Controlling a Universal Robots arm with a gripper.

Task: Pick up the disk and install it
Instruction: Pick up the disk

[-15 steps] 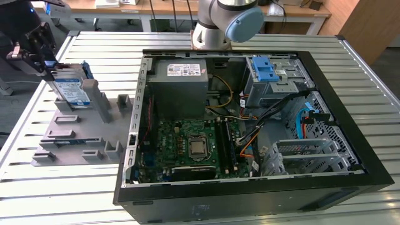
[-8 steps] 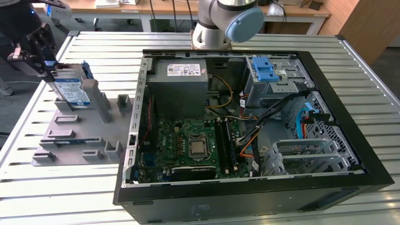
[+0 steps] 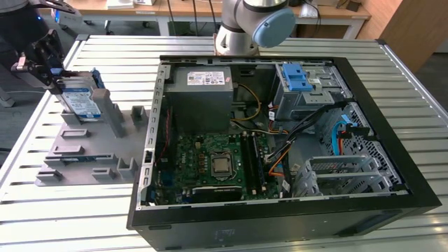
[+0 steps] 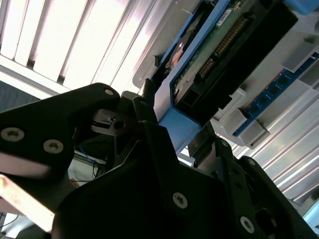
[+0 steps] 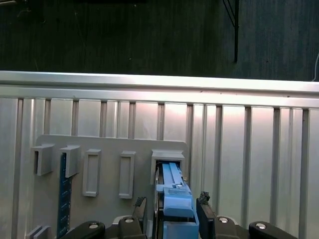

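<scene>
Gripper (image 3: 50, 73) at the exterior view's left, jaws apparently clamped on the blue frame of the disk (image 3: 81, 102), upright on edge in a slot of the grey fixture (image 3: 84, 149) on the slatted table (image 3: 63, 220), open computer case (image 3: 413, 173) just beside the fixture, toward the right.

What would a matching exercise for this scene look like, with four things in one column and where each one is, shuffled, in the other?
Things:
1. the disk
2. power supply
3. blue latch
4. gripper

Places:
A. on top of the grey drive cage inside the computer case
B. at the disk's blue-framed end, outside the case
C. standing on edge in a slot of the grey fixture plate
D. inside the case, against the wall nearest the fixture plate

Pairs: 1-C, 2-D, 3-A, 4-B
</scene>
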